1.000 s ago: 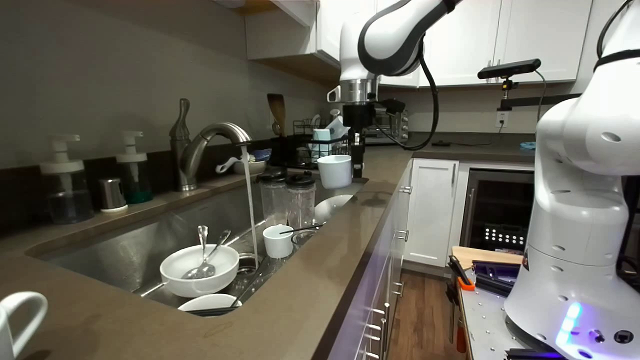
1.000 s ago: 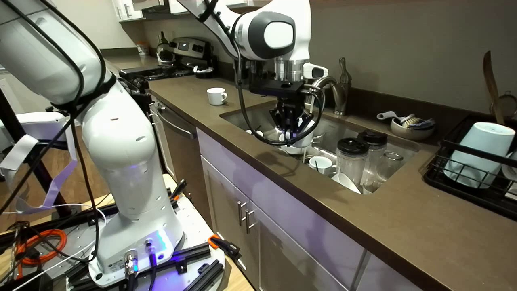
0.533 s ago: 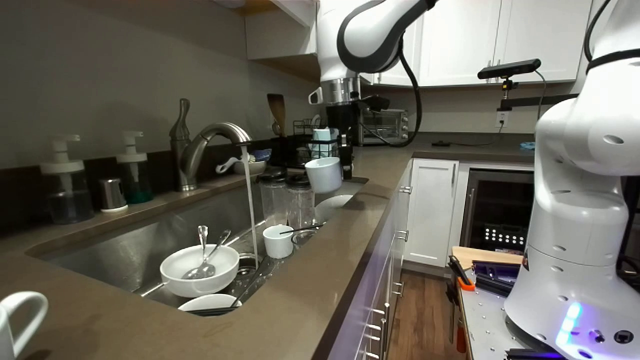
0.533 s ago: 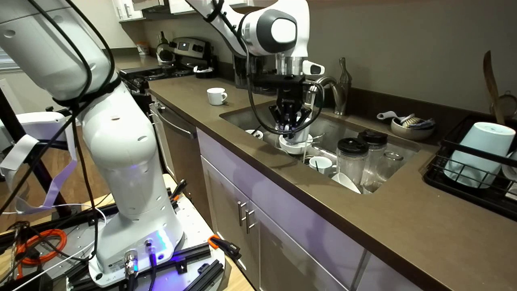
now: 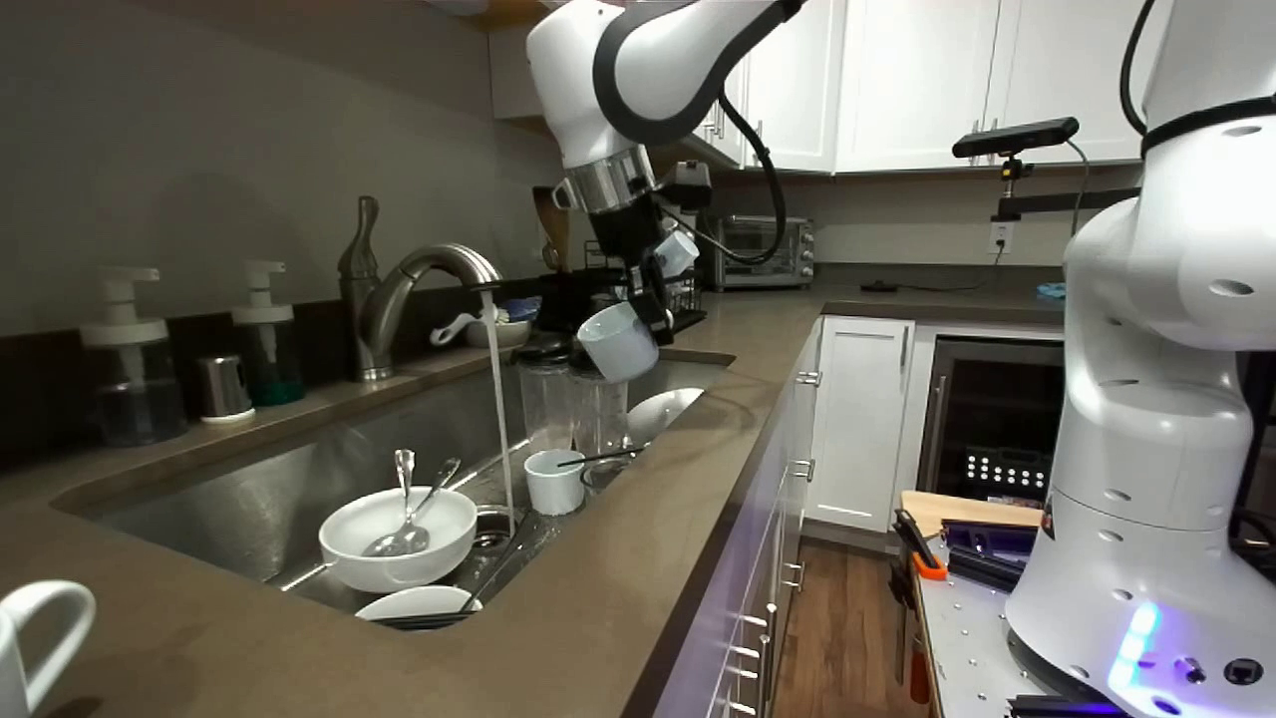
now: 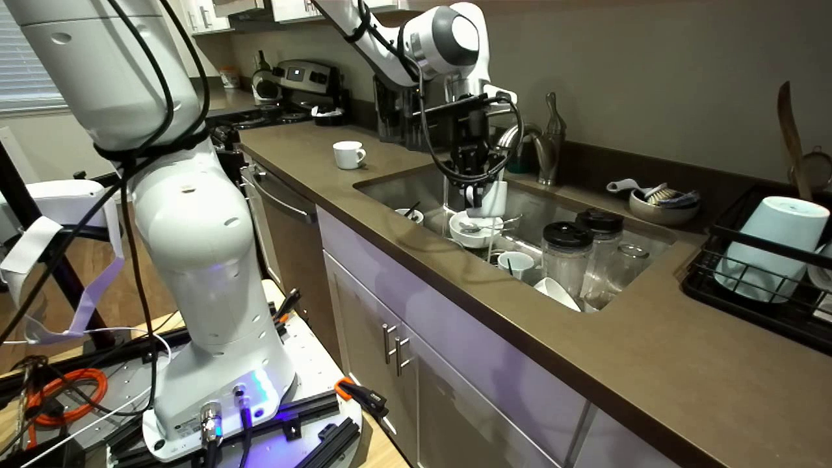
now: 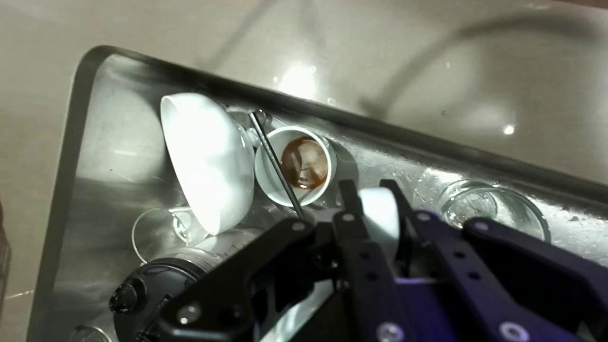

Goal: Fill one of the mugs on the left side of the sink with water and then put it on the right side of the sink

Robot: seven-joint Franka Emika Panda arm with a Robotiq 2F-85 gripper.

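Wrist view: the claw (image 7: 369, 191) grips the mug (image 5: 618, 344) by its handle (image 7: 381, 213) above the sink (image 7: 107, 194).

The white Franka Panda arm (image 6: 185, 208) stands at lower left in an exterior view, runs past the top edge and reaches back in at upper centre. The pincer (image 7: 370, 192) is clamped in the wrist view's lower centre, both fingers (image 7: 352, 227) nearly parallel. In an exterior view the silver wrist (image 5: 612, 180) leans, pincer angled down-right.
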